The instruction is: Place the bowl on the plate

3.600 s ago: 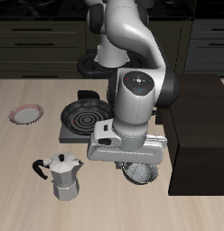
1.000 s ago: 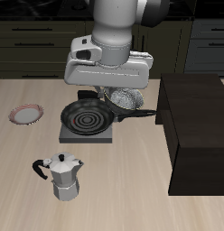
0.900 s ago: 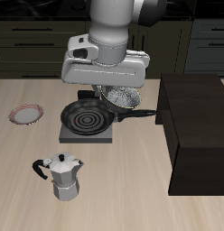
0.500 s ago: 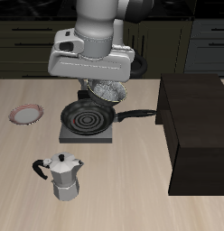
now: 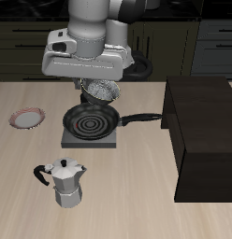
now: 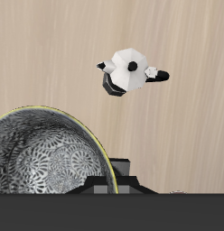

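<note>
Hanging from above, the arm holds its broad wrist level over the black frying pan (image 5: 90, 120), with the tool (image 5: 99, 89) pointing straight down and closed on the bowl (image 5: 100, 91). That bowl is lifted clear of the counter (image 5: 137, 201), just above the pan's back rim. Well to the pan's side lies the plate (image 5: 27, 117), bare. Nearer the front edge than the pan stands a moka pot (image 5: 65, 182), seen from the wrist too (image 6: 132, 71).

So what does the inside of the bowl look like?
The small round silvery-grey bowl has a speckled black-and-white, glassy flower-like pattern inside, seen best in the wrist view.
</note>
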